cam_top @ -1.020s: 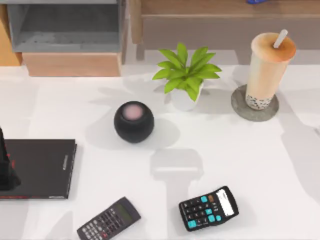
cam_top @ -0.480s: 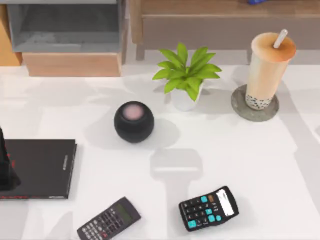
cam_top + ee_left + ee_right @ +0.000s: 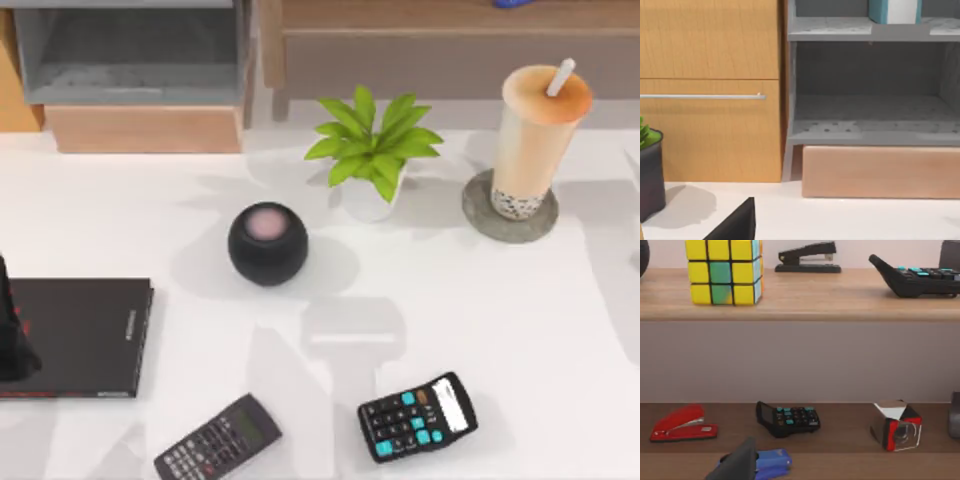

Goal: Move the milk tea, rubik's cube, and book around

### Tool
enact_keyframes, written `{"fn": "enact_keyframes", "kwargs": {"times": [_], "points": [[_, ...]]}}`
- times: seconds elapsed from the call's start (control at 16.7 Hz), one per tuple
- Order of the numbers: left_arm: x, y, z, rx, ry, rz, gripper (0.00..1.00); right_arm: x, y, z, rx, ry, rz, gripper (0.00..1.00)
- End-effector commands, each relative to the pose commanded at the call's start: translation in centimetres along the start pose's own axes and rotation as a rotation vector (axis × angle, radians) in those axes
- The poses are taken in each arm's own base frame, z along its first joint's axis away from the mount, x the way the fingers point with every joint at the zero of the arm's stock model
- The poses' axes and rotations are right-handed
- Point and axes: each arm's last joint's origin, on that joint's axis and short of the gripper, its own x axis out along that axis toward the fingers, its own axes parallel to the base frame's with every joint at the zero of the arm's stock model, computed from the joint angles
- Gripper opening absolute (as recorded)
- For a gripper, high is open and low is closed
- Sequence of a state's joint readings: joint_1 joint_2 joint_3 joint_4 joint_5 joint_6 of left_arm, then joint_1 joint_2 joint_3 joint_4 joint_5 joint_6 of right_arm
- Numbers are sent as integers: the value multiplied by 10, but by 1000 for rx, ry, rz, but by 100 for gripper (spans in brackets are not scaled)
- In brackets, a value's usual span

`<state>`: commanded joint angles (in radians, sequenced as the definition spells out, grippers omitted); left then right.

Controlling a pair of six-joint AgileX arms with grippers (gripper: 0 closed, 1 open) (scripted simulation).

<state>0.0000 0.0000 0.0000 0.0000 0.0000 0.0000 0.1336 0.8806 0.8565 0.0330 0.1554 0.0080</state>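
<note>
Peach milk tea (image 3: 533, 130), white straw, upright on coaster (image 3: 480, 215); fingers' state unclear.

Top view looks down; wrist views face shelves (image 3: 800, 295)

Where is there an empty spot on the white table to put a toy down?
The right side is bare, between the tall peach milk tea on its grey coaster and the black teal-keyed calculator. It is crowded around the green potted plant and round black speaker.

A rendered office desk: white tabletop (image 3: 520, 330) carrying black keypad calculators (image 3: 418, 417), wooden shelves (image 3: 800, 300) holding red stapler (image 3: 684, 423).
</note>
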Motion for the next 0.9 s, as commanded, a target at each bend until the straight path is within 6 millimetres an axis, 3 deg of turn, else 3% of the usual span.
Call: {"fn": "enact_keyframes", "kwargs": {"times": [0.12,0.24,0.48,0.66,0.9], "points": [[0,0,0,0,0,0,100,-41,-11,-40,2,-2,2,100],[0,0,0,0,0,0,100,-70,-17,-85,3,2,5,100],[0,0,0,0,0,0,100,-94,-24,-160,4,10,11,100],[0,0,0,0,0,0,100,-97,-25,-191,3,11,15,100],[0,0,0,0,0,0,100,-97,-26,-198,3,11,16,100]]}}
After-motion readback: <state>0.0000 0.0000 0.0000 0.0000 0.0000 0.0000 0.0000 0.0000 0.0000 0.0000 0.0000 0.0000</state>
